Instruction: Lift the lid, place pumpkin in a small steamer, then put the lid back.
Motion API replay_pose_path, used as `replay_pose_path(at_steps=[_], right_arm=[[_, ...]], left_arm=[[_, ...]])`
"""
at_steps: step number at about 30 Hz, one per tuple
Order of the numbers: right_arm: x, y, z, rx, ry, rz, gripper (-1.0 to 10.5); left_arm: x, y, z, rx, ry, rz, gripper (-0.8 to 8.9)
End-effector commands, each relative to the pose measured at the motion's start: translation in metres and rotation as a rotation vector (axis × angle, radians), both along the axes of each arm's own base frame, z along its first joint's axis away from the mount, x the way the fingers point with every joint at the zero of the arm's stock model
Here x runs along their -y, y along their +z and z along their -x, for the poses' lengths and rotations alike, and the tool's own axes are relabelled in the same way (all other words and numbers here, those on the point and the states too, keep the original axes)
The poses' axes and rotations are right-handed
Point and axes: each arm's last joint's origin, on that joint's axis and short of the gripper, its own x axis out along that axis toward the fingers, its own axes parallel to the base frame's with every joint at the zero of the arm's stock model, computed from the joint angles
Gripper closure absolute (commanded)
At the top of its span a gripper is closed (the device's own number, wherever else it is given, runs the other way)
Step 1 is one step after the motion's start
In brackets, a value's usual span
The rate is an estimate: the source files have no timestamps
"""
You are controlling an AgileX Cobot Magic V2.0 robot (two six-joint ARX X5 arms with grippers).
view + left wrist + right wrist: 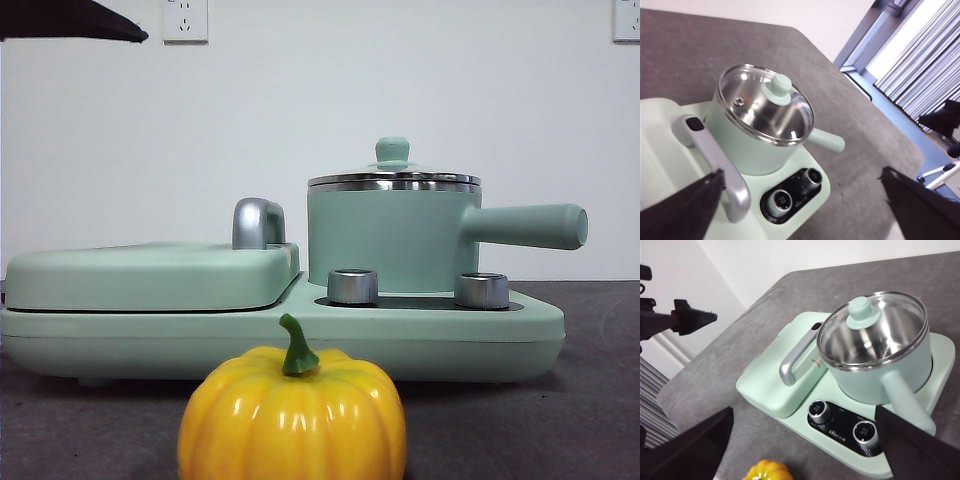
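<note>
Pumpkin [292, 418] nearest, at 6 o'clock of pot [390, 238], untouched. Lid [393, 177] seated on pot. Left gripper [800, 200] and right gripper [805, 445] both spread wide, high. Lid first: centre on knob [777, 89], descend straight, pinch, lift vertically.

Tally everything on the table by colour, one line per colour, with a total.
Mint-green: 3 — small steamer, flat rectangular cover with its chrome handle, cooker base
Clear glass with steel rim: 1 — lid, seated on the steamer
Yellow-orange: 1 — pumpkin
Silver: 2 — control knobs
Total: 7
</note>
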Motion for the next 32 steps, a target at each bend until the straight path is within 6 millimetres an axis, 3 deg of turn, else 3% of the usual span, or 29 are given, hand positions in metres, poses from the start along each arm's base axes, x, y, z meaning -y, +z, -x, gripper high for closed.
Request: replay_pose_path(at_steps=[1, 8, 13, 24, 32], right_arm=[[0.000, 0.004, 0.001, 0.013, 0.001, 0.009, 5.0], [0.000, 0.003, 0.001, 0.003, 0.001, 0.008, 5.0], [0.000, 0.003, 0.001, -0.010, -0.001, 0.002, 5.0], [0.000, 0.002, 0.002, -0.014, -0.001, 0.003, 5.0], [0.000, 0.002, 0.002, -0.014, 0.003, 0.001, 5.0]], left_arm=[[0.004, 0.002, -0.009, -0.010, 0.008, 0.016, 2.57], [0.024, 0.005, -0.037, -0.055, -0.023, -0.005, 2.58], [0.048, 0.012, -0.061, -0.068, -0.045, -0.071, 2.58], [0.128, 0.032, -0.110, 0.005, -0.097, -0.456, 2.59], [0.179, 0.028, -0.137, 0.091, -0.155, -0.601, 2.93]])
